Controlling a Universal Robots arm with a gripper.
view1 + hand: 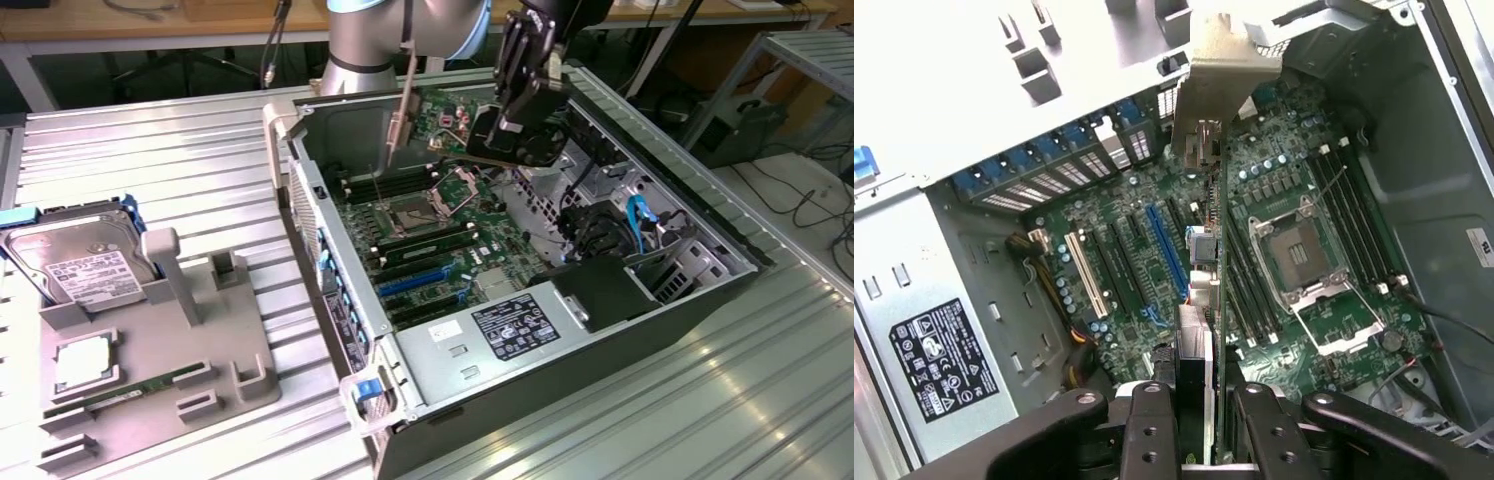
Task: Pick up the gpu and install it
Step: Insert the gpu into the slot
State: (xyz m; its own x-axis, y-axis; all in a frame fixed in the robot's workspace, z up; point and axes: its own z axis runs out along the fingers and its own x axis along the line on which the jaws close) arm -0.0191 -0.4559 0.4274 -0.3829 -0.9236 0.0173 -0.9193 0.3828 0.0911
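We've got the gripper (1199, 425) pinching the gpu (1212, 200) edge-on, hanging over the open case (694, 215), with the motherboard (1154, 250) right below it.

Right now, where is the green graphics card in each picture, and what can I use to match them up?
Exterior view: the gpu hangs in the gripper above the open computer case, near the top middle.
Wrist view: the gpu runs edge-on up the middle, bracket end farthest away, above the motherboard.
Shared landmark: the silver CPU socket.
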